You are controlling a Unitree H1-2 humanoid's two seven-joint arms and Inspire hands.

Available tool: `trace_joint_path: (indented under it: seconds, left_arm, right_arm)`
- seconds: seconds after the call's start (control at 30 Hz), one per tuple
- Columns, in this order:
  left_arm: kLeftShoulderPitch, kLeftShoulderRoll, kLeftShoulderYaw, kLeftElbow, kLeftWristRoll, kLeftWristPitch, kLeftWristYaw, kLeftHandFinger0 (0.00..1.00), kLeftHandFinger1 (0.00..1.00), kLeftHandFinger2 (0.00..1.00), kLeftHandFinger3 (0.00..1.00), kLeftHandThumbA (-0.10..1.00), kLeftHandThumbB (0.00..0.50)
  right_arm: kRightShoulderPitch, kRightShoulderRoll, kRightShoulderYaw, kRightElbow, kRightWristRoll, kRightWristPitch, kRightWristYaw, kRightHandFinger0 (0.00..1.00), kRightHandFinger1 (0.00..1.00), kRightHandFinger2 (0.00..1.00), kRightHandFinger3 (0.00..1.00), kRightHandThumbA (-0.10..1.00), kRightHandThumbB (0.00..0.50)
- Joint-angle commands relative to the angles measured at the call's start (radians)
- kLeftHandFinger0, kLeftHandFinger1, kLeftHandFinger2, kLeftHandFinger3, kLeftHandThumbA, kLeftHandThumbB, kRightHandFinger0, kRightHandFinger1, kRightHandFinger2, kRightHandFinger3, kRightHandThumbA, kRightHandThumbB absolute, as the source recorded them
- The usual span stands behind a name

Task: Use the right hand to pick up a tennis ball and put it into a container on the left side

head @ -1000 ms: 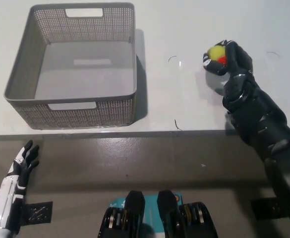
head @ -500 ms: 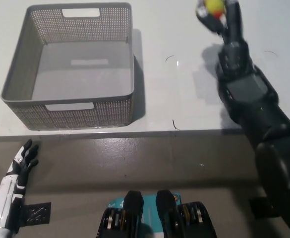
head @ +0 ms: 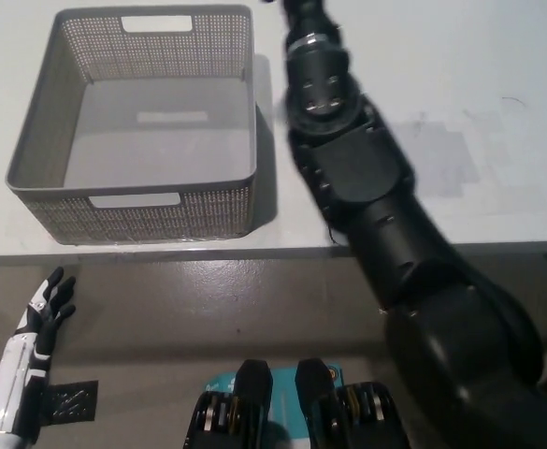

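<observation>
The grey mesh basket [head: 208, 211] stands on the white table at the left, with nothing inside it. My black right arm [head: 348, 178] rises from the bottom right and reaches to the picture's top edge, just right of the basket's far right corner. Its hand is cut off by that edge, and the tennis ball does not show anywhere. My white left hand [head: 44, 309] rests at the lower left, below the table edge, with its fingers apart and holding nothing.
The white table [head: 479, 112] runs across the upper picture; its front edge lies at about mid height. A few thin dark marks lie on it at the right. Below the edge is brown floor with black tape patches.
My right arm has swung left and higher, carrying the ball from the table's right side toward the basket. The hand and ball have gone out past the top edge. The left hand stays put.
</observation>
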Motion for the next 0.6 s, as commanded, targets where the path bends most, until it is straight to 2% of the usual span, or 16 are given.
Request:
trace_joint_path:
  seconds: [0.0,0.17,0.23,0.33,0.47,0.5,0.53,0.57]
  left_arm:
    - [-0.012,0.017,-0.012,-0.006,0.008,-0.032,-0.009,1.00,1.00,1.00,1.00,1.00,0.219]
    - [-0.020,0.022,-0.023,-0.007,0.014,-0.021,-0.014,1.00,1.00,1.00,1.00,1.00,0.228]
    - [-0.026,0.022,-0.025,-0.007,0.015,-0.020,-0.013,1.00,1.00,1.00,1.00,1.00,0.223]
    - [-0.039,0.018,-0.031,-0.011,0.008,-0.002,-0.018,1.00,1.00,1.00,1.00,1.00,0.224]
    - [-0.039,0.027,-0.032,-0.012,0.018,-0.003,-0.022,1.00,1.00,1.00,1.00,1.00,0.231]
    - [-0.039,0.027,-0.033,-0.012,0.022,-0.002,-0.022,1.00,1.00,1.00,1.00,1.00,0.232]
    - [-0.039,0.028,-0.034,-0.015,0.019,0.000,-0.026,1.00,1.00,1.00,1.00,1.00,0.231]
    - [-0.039,0.028,-0.035,-0.018,0.018,0.004,-0.027,1.00,1.00,1.00,1.00,1.00,0.230]
  right_arm:
    - [-0.102,0.022,0.024,0.027,0.003,-0.035,0.006,0.00,0.25,0.70,0.75,-0.10,0.171]
    - [-0.153,0.058,0.101,0.186,-0.055,-0.030,-0.032,0.00,0.23,0.67,0.70,-0.10,0.175]
    - [-0.170,0.069,0.149,0.267,-0.085,-0.040,-0.046,0.00,0.24,0.66,0.70,-0.10,0.153]
    - [-0.179,0.073,0.206,0.332,-0.110,-0.043,-0.049,0.00,0.28,0.69,0.77,-0.10,0.172]
    - [-0.174,0.084,0.322,0.399,-0.184,-0.020,-0.065,0.00,0.24,0.70,0.82,-0.10,0.184]
    - [-0.173,0.084,0.336,0.404,-0.184,-0.017,-0.067,0.00,0.25,0.69,0.76,-0.10,0.236]
    - [-0.167,0.089,0.365,0.417,-0.203,0.004,-0.071,0.00,0.16,0.62,0.68,-0.10,0.200]
    - [-0.163,0.090,0.377,0.423,-0.204,0.011,-0.069,0.00,0.12,0.60,0.67,-0.10,0.197]
